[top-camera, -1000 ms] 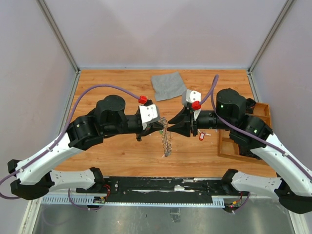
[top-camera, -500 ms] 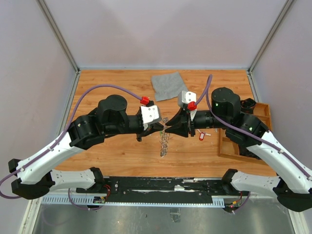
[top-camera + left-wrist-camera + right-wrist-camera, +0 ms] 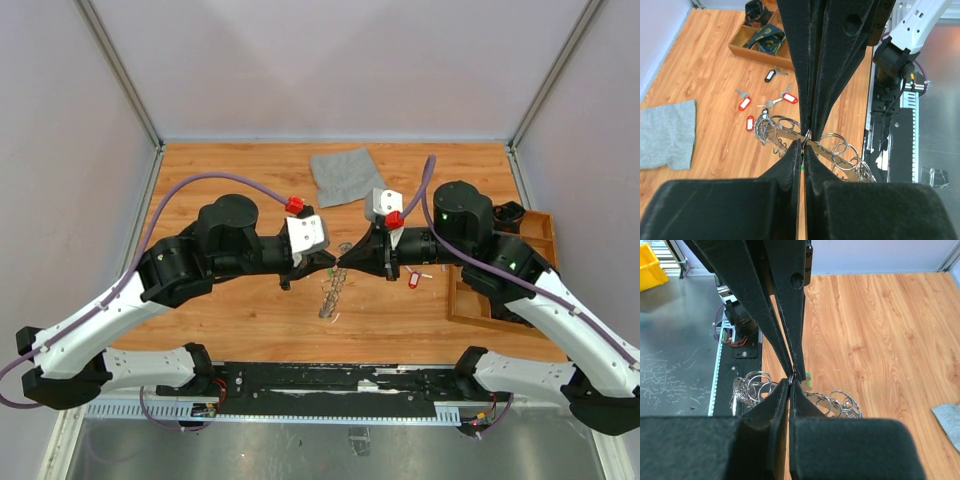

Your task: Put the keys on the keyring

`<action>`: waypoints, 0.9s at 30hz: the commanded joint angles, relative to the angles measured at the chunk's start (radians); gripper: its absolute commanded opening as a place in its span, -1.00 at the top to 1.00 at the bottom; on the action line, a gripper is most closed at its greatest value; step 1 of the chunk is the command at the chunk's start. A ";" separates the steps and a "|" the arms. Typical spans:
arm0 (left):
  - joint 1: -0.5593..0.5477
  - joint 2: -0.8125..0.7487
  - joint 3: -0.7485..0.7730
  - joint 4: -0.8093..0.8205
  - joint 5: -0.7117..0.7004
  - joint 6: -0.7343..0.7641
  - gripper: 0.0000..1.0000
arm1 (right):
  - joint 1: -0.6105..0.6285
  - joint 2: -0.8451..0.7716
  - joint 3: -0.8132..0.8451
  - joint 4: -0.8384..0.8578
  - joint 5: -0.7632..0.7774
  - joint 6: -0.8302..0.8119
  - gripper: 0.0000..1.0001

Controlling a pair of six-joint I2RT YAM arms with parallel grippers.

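Note:
The keyring [image 3: 330, 297] is a silvery ring fringed with small split rings. It hangs high over the table below both grippers. It also shows in the left wrist view [image 3: 840, 150] and the right wrist view [image 3: 837, 400]. My left gripper [image 3: 334, 262] and right gripper [image 3: 344, 262] meet tip to tip. Each is shut on a small ring at the keyring's rim, as the left wrist view [image 3: 803, 145] and right wrist view [image 3: 791, 382] show. Keys lie loose on the table: red tags [image 3: 744, 103] [image 3: 790, 98] [image 3: 749, 122] and a black tag [image 3: 770, 75]. A speck of green [image 3: 801, 167] shows under the tips.
A grey square cloth [image 3: 340, 176] lies at the back centre. A wooden tray [image 3: 458, 300] with dark patterned cloth items stands at the right edge; its rim shows in the left wrist view [image 3: 740, 50]. One red-tagged key [image 3: 413, 281] lies by the right arm.
My right gripper has moved left and closed onto the ring at the left gripper's tips. The hanging keyring has swung a little down and to the left.

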 commanded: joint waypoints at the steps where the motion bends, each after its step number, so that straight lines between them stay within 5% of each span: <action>1: 0.002 -0.052 0.002 0.094 0.014 -0.020 0.88 | 0.015 -0.056 -0.027 0.085 -0.004 0.000 0.99; 11: 0.003 -0.089 -0.025 0.155 0.029 -0.050 0.42 | 0.015 -0.124 -0.083 0.253 -0.014 0.063 0.99; 27: 0.002 -0.106 -0.073 0.240 0.068 -0.089 0.47 | 0.014 -0.133 -0.103 0.349 -0.028 0.107 0.99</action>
